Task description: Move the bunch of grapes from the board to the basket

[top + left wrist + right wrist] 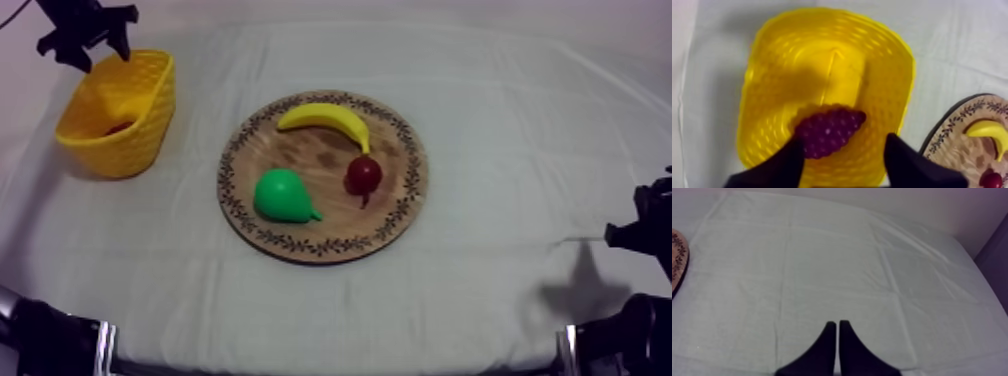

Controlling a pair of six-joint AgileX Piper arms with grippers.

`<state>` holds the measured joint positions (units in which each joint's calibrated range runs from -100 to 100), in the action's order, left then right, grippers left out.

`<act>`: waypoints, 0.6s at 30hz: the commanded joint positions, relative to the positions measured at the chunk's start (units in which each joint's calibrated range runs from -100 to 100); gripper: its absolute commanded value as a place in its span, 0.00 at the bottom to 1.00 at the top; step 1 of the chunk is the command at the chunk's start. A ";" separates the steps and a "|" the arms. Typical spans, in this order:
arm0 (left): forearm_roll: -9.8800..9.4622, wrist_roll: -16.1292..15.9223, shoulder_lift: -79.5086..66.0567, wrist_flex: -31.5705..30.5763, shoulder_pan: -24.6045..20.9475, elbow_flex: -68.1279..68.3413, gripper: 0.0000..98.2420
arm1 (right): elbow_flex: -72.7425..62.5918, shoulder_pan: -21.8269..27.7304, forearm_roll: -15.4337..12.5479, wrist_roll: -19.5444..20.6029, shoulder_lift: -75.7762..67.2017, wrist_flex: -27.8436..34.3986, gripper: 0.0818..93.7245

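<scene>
The bunch of grapes (829, 131) lies inside the yellow basket (822, 45). My left gripper (844, 142) hangs over it, fingers wide apart, probably not touching. My right gripper (837, 324) is pinched together over the cloth (822, 263).

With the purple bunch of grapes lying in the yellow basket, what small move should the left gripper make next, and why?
Probably lift the left gripper straight up, clear of the yellow woven basket. Its black fingers stand apart, empty, and the purple bunch of grapes lies inside the basket, off the round wooden board, so the placing looks done.
</scene>
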<state>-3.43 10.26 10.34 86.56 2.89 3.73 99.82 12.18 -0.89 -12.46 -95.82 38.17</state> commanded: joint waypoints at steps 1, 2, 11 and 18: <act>0.06 0.07 -5.01 -1.51 -0.08 2.95 0.44 | -0.05 0.00 -0.01 -0.02 -0.02 -0.03 0.00; 0.17 0.03 -6.70 -2.39 -0.22 4.50 0.41 | -0.05 0.00 -0.01 -0.02 -0.02 -0.03 0.00; 0.50 -1.12 -25.73 -15.94 0.09 24.42 0.10 | -0.05 0.00 -0.01 -0.02 -0.02 -0.03 0.00; -0.12 0.06 -43.69 -25.18 1.78 41.48 0.01 | -0.05 0.00 -0.01 -0.02 -0.02 -0.03 0.00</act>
<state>-3.42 10.15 -25.07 63.23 4.47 37.09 99.82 12.18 -0.89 -12.46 -95.82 38.17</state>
